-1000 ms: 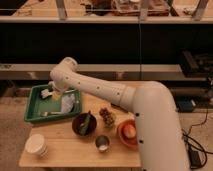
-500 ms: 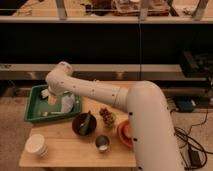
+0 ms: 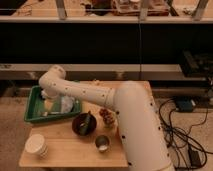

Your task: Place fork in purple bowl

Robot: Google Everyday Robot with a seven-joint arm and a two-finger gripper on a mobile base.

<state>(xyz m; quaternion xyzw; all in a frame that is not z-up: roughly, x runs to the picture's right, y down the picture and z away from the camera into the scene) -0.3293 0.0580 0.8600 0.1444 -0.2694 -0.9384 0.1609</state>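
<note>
Gripper (image 3: 49,99) has swung further left of purple bowl (image 3: 75,128), low over green tray (image 3: 31,107); its hold, cannot tell. Fork (image 3: 86,121) apparently rests inside that bowl: placement looks done.

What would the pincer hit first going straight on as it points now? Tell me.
Most likely the green tray: the pincer hangs over it pointing down, so it would meet the tray's floor or the pale items lying there. Depth is unclear.
</note>
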